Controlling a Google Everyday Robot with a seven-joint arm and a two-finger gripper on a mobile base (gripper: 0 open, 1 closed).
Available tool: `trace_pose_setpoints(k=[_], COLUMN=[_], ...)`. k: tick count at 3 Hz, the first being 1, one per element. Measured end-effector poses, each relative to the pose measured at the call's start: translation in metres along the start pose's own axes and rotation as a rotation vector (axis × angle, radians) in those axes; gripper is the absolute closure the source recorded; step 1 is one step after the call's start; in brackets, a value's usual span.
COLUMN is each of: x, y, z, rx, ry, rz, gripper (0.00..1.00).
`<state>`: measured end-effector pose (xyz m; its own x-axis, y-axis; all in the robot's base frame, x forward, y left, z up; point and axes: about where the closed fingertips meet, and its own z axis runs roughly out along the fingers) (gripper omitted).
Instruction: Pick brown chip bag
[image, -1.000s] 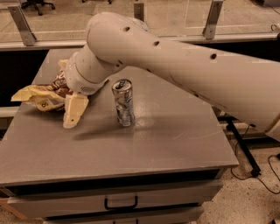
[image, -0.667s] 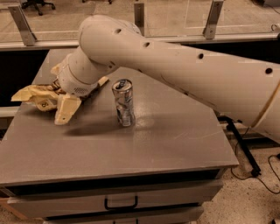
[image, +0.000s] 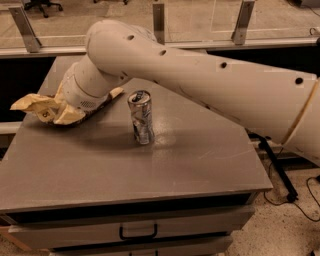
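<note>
The brown chip bag (image: 38, 106) lies on the grey table (image: 180, 165) right under and around my pincer (image: 68, 114). One cream-yellow end sticks out to the pincer's left, the other pokes out past my wrist on its right, and a dark strip of foil shows just below the wrist. My pincer is down at the bag, low over the table top and seemingly touching the foil. My own wrist and forearm cover most of it, but it is no longer wide open and is closing on the bag. I judge that I am at the grasp itself, with nothing lifted, since the bag appears to rest on the table. To do this well I should take the crumpled middle and not a loose end, because a thin end of foil would likely slide out, while the middle gives bulk to bite on. I should close firmly, as foil is slick and gives under pressure, then raise straight up and slowly, checking that both ends leave the surface together. The silver can (image: 141, 118) stands upright to the right of the pincer, apart from it and from the bag, yet my forearm passes close above it. The lift should therefore go up and not sweep rightward, or the can may topple.
</note>
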<state>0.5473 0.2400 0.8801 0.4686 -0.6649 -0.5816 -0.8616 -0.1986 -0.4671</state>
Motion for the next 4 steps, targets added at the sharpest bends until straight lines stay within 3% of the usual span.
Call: trace_pose_setpoints(k=[1,2,3,4], x=[0.002,0.009,0.009,-0.004], y=[-0.015,-0.044,-0.088,-0.102], z=[-0.016,-0.053,-0.120,-0.136], rx=[0.057,0.123,0.216,0.252], ry=[0.003,-0.025,-0.056,-0.072], rz=[0.004,-0.002,-0.052,-0.071], gripper=[0.88,1.00,1.00,1.00])
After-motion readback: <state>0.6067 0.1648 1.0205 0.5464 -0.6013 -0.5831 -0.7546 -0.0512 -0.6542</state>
